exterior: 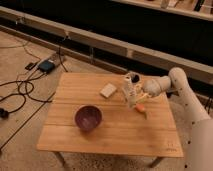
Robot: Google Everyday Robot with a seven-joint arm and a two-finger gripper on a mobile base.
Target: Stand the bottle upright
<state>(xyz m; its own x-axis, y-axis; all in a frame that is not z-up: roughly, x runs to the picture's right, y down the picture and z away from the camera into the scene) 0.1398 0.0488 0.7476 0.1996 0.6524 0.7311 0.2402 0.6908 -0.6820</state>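
My gripper (136,93) is at the end of the white arm that reaches in from the right. It is held still above the wooden table, toward its back right.
A flat white block (108,90) lies left of my gripper. A small orange carrot-like object (141,108) lies just in front of the gripper. A purple bowl (88,117) sits at the table's front left. Cables and a power box (47,65) lie on the floor at left.
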